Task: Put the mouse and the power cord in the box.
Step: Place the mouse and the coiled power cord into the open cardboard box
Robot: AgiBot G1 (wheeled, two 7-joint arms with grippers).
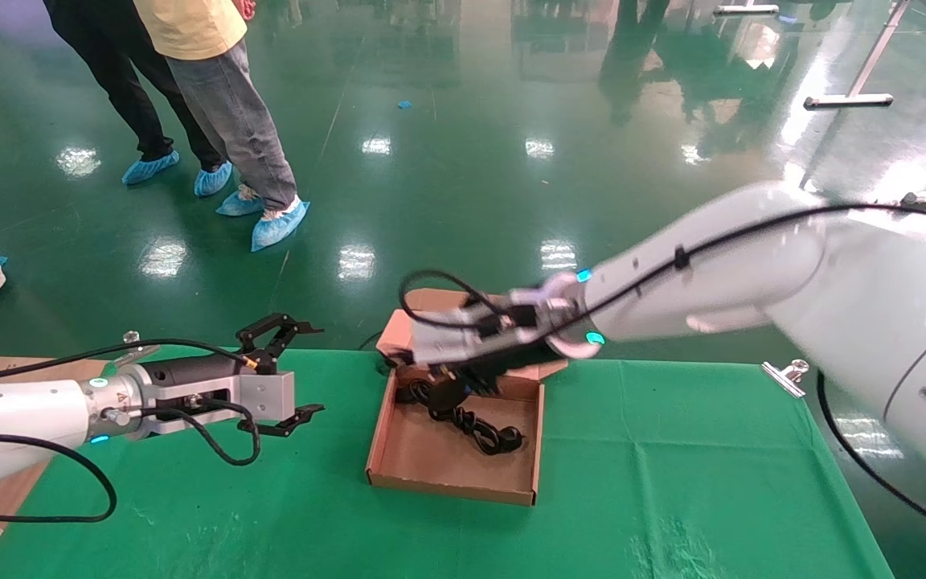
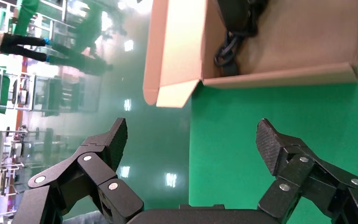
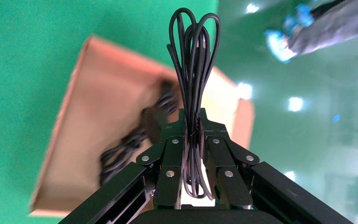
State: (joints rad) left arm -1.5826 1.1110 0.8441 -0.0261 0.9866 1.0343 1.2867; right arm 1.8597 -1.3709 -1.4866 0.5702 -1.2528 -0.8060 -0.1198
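Here the right end effector (image 3: 193, 140) hangs over the box (image 1: 399, 470), pinched tight on the mouse's looped thin cable (image 3: 193, 60); the power cord (image 1: 471, 422) lies inside, below it. The left end effector (image 1: 290, 374) hovers beside the box, spread wide, empty.

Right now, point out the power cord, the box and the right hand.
power cord (image 1: 475, 426): head view, on its coiled middle.
box (image 1: 451, 486): head view, on its near wall.
right hand (image 3: 192, 154): right wrist view, between fingertips, clamping thin cable loops.

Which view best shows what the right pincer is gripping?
Right wrist view: the right pincer clamps a thin looped cable over the box. Head view shows it partly hidden behind the arm; left wrist view misses it.
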